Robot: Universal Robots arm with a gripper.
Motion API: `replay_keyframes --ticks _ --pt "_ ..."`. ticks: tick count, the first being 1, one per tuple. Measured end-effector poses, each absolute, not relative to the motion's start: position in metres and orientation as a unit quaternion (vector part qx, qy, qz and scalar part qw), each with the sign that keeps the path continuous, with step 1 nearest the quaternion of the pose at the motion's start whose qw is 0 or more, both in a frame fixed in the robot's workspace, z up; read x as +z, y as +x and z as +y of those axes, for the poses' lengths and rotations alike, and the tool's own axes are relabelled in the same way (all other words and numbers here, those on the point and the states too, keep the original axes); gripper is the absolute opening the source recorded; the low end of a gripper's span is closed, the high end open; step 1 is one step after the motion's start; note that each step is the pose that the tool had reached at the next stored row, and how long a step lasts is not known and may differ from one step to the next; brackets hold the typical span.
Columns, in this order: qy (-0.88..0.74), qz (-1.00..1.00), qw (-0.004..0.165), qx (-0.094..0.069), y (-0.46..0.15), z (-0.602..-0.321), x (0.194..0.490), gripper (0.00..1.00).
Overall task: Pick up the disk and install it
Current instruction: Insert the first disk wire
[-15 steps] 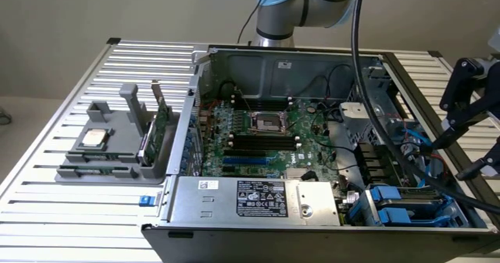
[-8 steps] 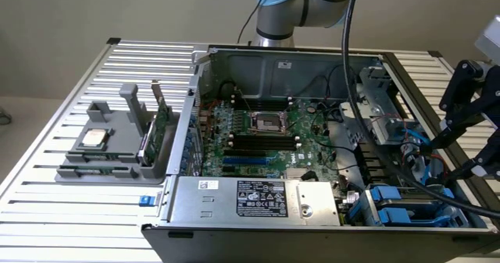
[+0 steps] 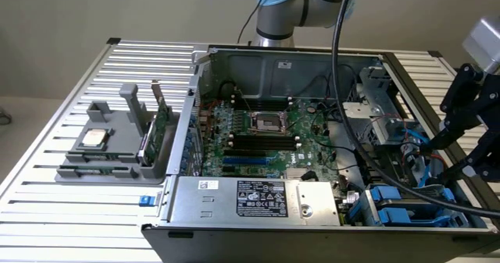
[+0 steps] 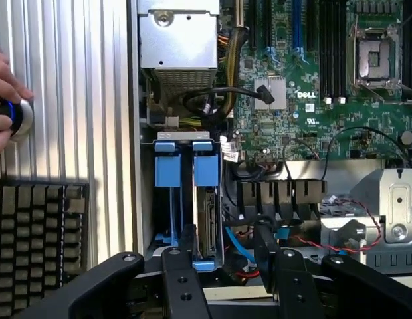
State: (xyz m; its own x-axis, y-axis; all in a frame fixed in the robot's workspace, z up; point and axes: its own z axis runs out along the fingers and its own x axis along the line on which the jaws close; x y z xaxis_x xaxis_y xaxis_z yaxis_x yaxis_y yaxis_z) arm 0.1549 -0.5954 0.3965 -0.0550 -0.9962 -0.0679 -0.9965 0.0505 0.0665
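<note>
My claw (image 4: pixel 226 229) hangs over the corner of the open computer case (image 3: pixel 312 242) where the drive slots are. Its fingers (image 4: pixel 187 266) are spread apart and clamped on nothing. The disk (image 4: pixel 208 206) stands on edge in its slot just beyond my fingertips, in line with the gap between them but much closer to one finger. Whether that finger brushes it I can't quite tell. Its blue bracket (image 4: pixel 206 166) sits level beside a second blue bracket (image 4: pixel 172 166) in the next slot. Past the disk lies the green circuit board (image 4: pixel 312 113).
</note>
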Motion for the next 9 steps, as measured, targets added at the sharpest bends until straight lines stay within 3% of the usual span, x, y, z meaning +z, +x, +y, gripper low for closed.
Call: replay_keyframes --ticks 9 --pt "-0.626 0.779 0.006 0.048 0.1549 -0.5954 0.3886 0.48"
